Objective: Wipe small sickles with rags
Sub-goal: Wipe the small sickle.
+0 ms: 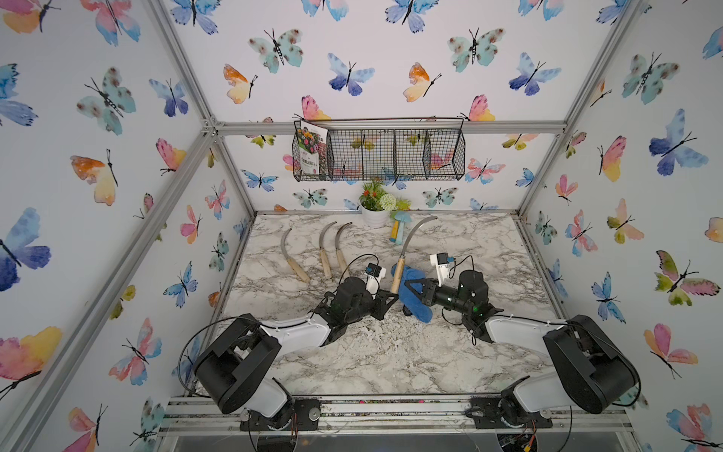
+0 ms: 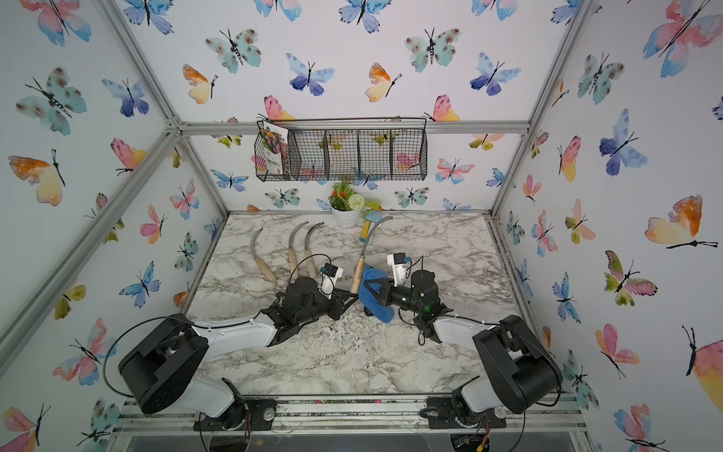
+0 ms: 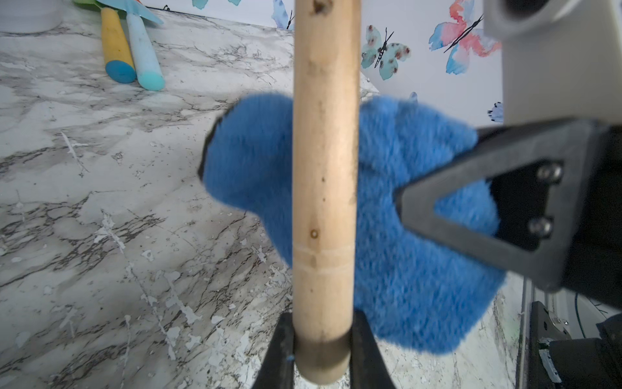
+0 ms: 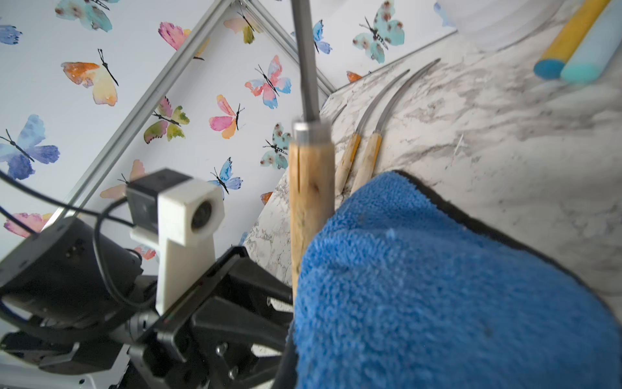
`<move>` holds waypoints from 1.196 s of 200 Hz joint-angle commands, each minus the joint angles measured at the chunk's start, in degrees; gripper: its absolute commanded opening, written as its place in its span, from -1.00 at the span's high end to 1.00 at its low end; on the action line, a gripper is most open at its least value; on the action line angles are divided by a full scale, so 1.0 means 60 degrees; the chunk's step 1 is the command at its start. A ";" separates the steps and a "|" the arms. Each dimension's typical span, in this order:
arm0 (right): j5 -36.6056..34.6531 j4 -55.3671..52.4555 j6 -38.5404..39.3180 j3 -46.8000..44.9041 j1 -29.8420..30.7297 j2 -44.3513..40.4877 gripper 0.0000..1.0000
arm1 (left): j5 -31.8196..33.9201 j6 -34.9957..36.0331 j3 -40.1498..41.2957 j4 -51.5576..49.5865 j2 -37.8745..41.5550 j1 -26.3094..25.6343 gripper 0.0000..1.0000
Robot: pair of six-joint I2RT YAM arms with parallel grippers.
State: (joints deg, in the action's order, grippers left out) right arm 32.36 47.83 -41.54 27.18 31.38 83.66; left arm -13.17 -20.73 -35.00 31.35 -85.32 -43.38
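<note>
Left gripper (image 1: 392,294) is clamped on the butt of a sickle (image 1: 398,276), blade sweeping off to 1 o'clock. Right gripper (image 1: 409,285) pinches the blue terry rag (image 1: 418,307), its fingertips buried in the pile (can't make them out). The rag sits against the handle at 4 o'clock. Three more sickles (image 1: 325,250) lie flat at 10 o'clock.

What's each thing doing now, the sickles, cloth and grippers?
Held sickle: lifted, blade pointing toward back wall.
Left gripper: shut on its handle end.
Right gripper: shut on the rag.
Rag: bunched against the held handle.
Other three sickles: lying flat on the table.
</note>
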 commanded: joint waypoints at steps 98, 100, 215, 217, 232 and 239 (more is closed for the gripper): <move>-0.0656 -0.0009 0.0333 0.0657 0.0249 -0.0202 0.95 | -0.0260 0.0086 -0.0047 0.0123 -0.0107 -0.0046 1.00; -0.0668 -0.0096 0.0379 0.0744 0.0227 -0.0210 0.95 | -0.0268 0.0086 -0.0057 0.0122 -0.0114 -0.0050 1.00; -0.0407 -0.1337 0.0628 0.2033 -0.0443 -0.0081 0.95 | -0.0253 0.0130 -0.0134 0.0077 -0.0182 -0.0050 1.00; -0.0367 -0.1245 0.0570 0.1963 -0.0440 -0.0066 0.95 | -0.0252 0.0141 -0.0130 0.0088 -0.0177 -0.0044 1.00; -0.0213 -0.0593 0.0290 0.1411 -0.0258 0.0002 0.96 | -0.0222 0.0141 -0.0122 0.0078 -0.0151 -0.0051 1.00; -0.0334 -0.0537 0.0275 0.1207 -0.0096 -0.0011 0.95 | -0.0210 0.0131 -0.0114 0.0078 -0.0138 -0.0051 1.00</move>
State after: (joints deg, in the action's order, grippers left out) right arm 28.97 40.73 -38.44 38.15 28.75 83.46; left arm -13.47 -20.80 -34.94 31.79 -86.11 -43.27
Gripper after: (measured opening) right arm 0.086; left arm 0.187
